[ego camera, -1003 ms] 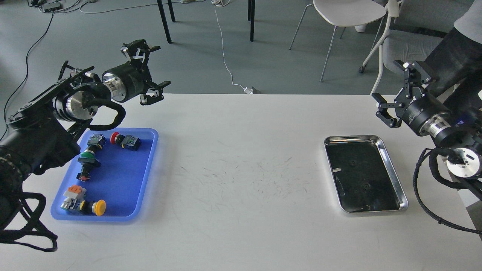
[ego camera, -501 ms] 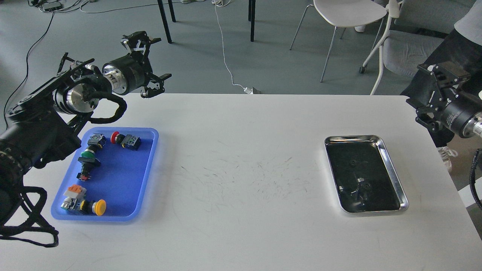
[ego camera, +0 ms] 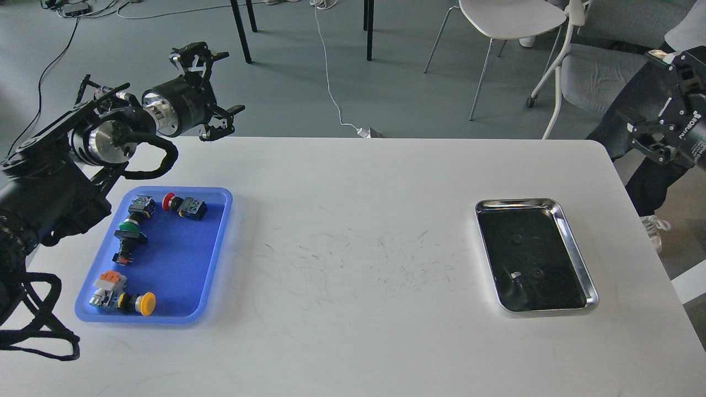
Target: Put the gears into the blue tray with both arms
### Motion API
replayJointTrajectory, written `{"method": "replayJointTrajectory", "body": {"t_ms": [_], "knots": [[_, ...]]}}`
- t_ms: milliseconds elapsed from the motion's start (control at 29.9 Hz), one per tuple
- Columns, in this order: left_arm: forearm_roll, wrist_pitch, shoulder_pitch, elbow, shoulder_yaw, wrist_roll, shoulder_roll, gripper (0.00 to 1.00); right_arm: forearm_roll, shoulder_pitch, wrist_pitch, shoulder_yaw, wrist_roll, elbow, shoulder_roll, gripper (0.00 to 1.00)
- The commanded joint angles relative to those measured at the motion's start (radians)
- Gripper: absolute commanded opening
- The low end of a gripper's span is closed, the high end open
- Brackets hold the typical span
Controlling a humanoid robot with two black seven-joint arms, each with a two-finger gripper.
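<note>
Head view: the blue tray (ego camera: 218,251) was seen at the table's left side, holding the gears, which look like push-button switches (ego camera: 185,205) with red, green and yellow caps. The steel tray (ego camera: 576,251) at the right was empty, well apart from the blue tray. The left gripper (ego camera: 212,82) was held above the table's far left edge, its fingers spread wide and empty. The right gripper (ego camera: 659,105) was raised beyond the right edge; its opening could not be told. The task was judged finished, with no gear left to be moved.
</note>
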Motion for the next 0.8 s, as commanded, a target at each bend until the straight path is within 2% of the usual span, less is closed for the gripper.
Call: {"method": "replayJointTrajectory", "body": {"t_ms": [0,134,234,401,568,769], "knots": [[0.0,0.0,0.001,0.0,-0.001,0.0,0.002,0.99,-0.013,0.003,-0.002,-0.016,0.013,-0.009,0.001,0.98],[0.0,0.001,0.001,0.0,-0.001,-0.002,0.0,0.99,-0.074,0.0,-0.013,-0.049,-0.015,-0.031,0.001,0.96],[-0.002,0.0,0.001,0.0,-0.001,-0.002,0.0,0.99,-0.213,0.018,-0.017,-0.07,-0.039,-0.034,0.002,0.95],[-0.002,0.0,0.001,0.0,-0.009,-0.002,-0.003,0.99,-0.379,0.03,-0.049,-0.072,-0.048,-0.049,0.004,0.94],[-0.002,0.0,0.0,0.0,-0.012,-0.002,-0.003,0.99,-0.621,0.038,-0.066,-0.072,-0.094,-0.04,0.002,0.94],[-0.002,0.0,0.0,-0.002,-0.014,-0.002,-0.001,0.99,-0.741,0.038,-0.025,-0.093,-0.071,-0.029,-0.001,0.94]]}}
